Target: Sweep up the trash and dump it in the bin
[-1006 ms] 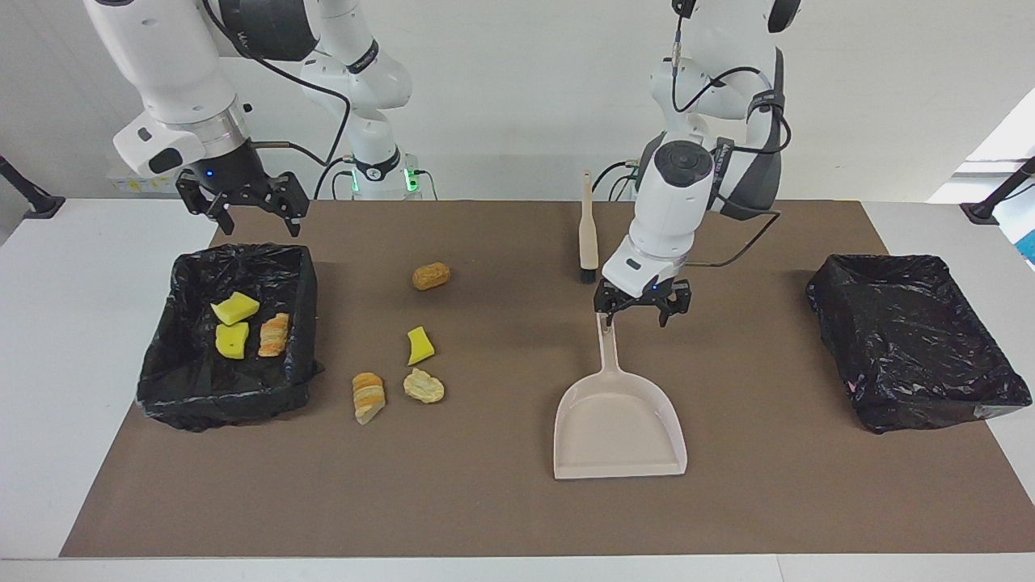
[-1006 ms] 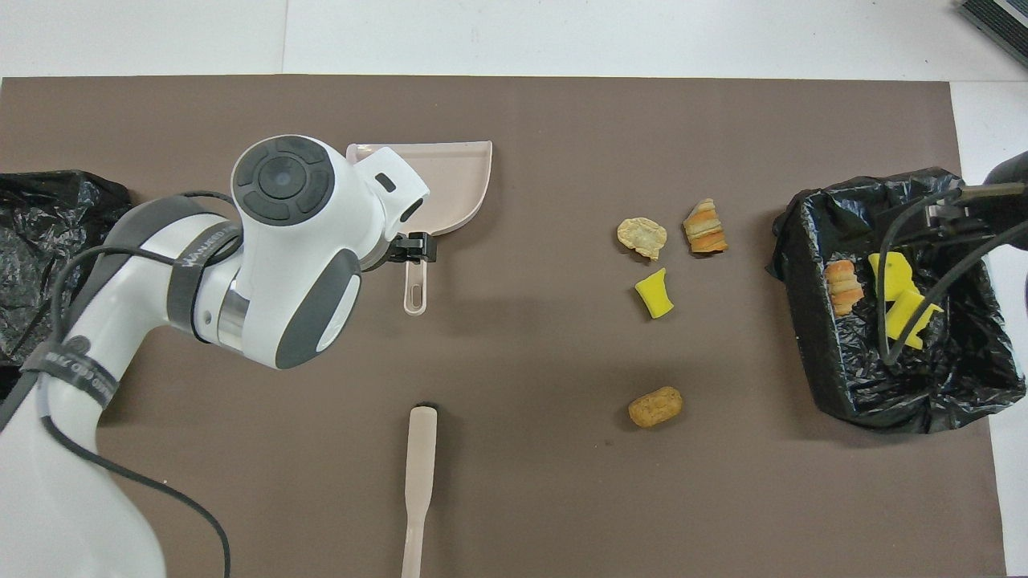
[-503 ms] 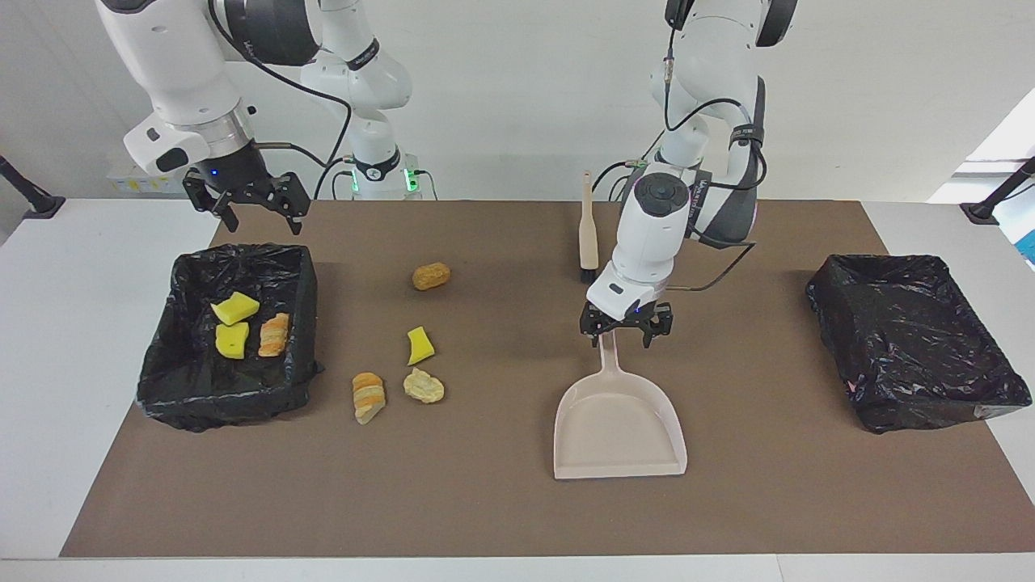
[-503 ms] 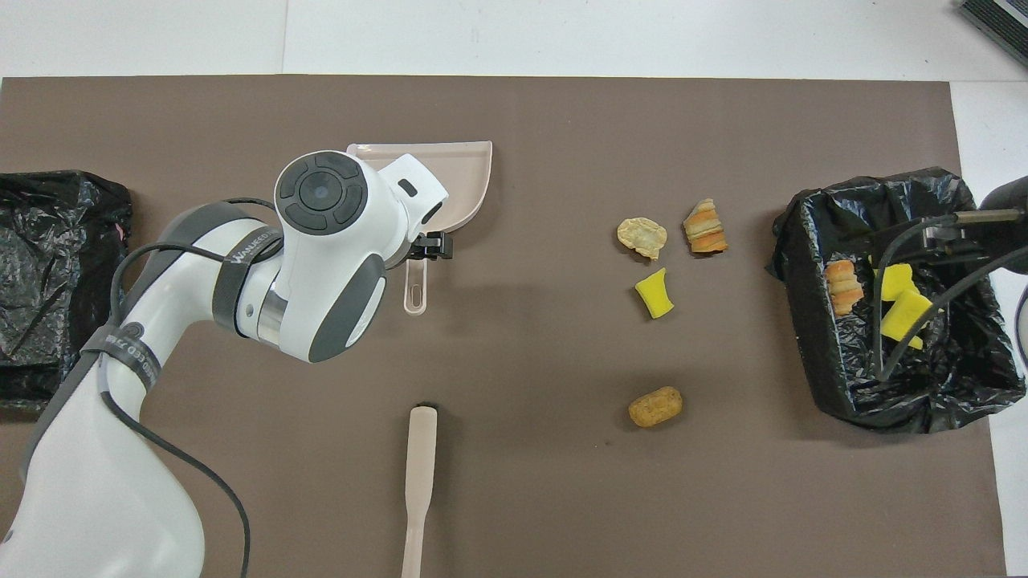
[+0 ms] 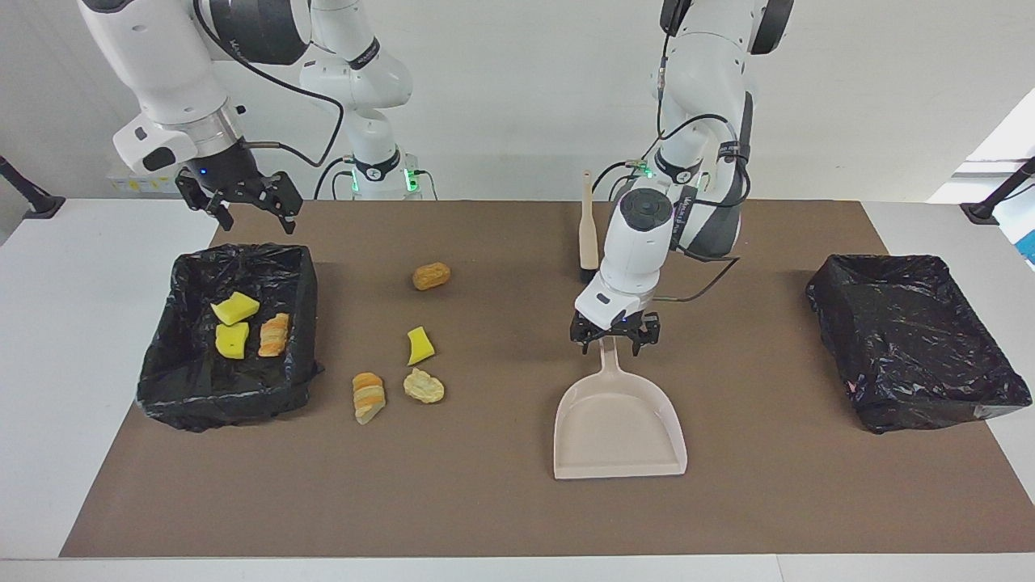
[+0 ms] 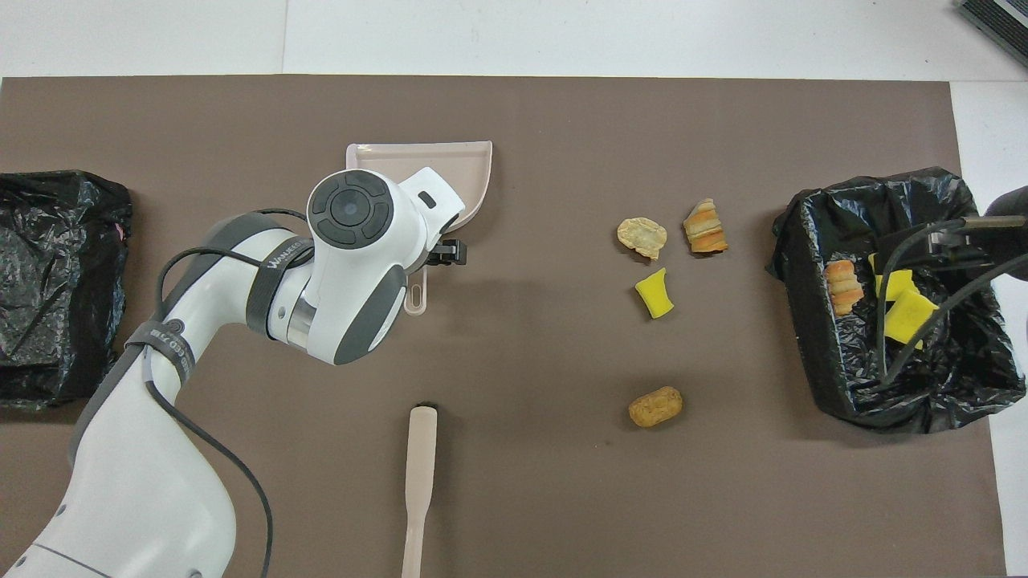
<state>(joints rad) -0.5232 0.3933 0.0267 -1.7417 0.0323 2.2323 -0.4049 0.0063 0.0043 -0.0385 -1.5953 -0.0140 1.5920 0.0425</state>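
Left tool (image 5: 614, 343) hovering spread wide above the dustpan (image 5: 618, 424) handle, gripping nothing, right tool (image 5: 242, 208) waiting open-fingered, empty, over the bin (image 5: 230, 400) rim.

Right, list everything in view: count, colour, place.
Sponge chunks: three, yellow; two in the bin, one loose on the mat.
Bread pieces: four, golden-brown; one in the bin, three on the mat.
Bins: two, lined with black bags; one at the right arm's end, one at the left arm's end with nothing showing in it.
Dustpan: one, beige, mid-mat.
Brush: one, beige, nearer the robots than the dustpan.
Mat: one, brown.
Left hand: open, above the dustpan's handle.
Right hand: open, raised by its bin's edge.
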